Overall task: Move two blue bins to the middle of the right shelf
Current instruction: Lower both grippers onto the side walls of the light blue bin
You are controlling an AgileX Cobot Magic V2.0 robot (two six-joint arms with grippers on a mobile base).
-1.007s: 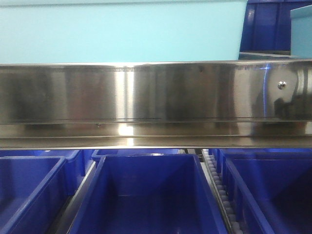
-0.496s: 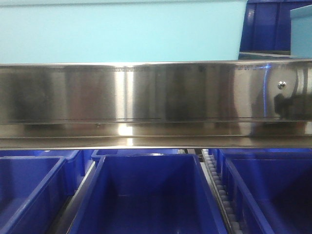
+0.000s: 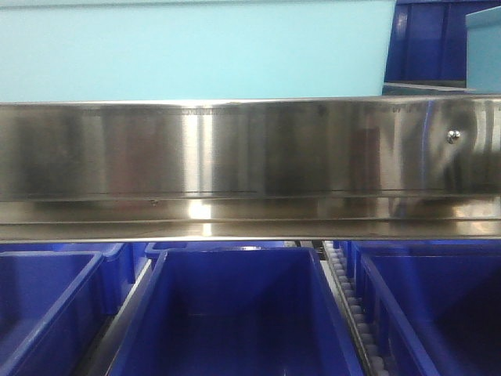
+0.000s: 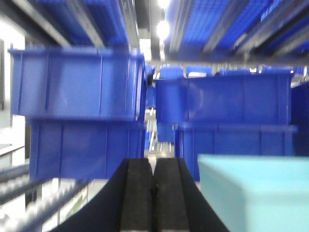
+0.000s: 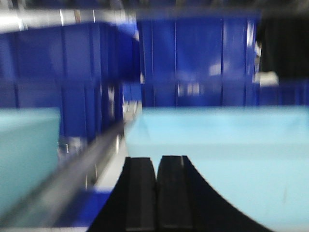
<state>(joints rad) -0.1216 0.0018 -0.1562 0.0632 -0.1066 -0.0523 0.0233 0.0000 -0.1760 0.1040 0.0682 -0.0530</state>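
Note:
In the front view a blue bin (image 3: pixel 235 313) sits open below the steel shelf rail (image 3: pixel 250 157), with another blue bin (image 3: pixel 434 305) to its right and one (image 3: pixel 47 301) to its left. No gripper shows in this view. The left wrist view has my left gripper (image 4: pixel 153 166) shut with nothing in it, facing stacked blue bins (image 4: pixel 77 82) on a rack. My right gripper (image 5: pixel 156 162) is shut and empty too, in front of a light blue bin (image 5: pixel 217 145) with blue bins (image 5: pixel 198 60) behind; that view is blurred.
A light blue bin (image 3: pixel 196 51) fills the shelf above the rail in the front view, and another (image 4: pixel 256 193) sits at the lower right of the left gripper. Roller tracks (image 3: pixel 352 305) run between the lower bins. A metal rail (image 5: pixel 72 179) slants left of the right gripper.
In the front view a dark reflection on the right end of the steel rail has gone. The bins have not moved.

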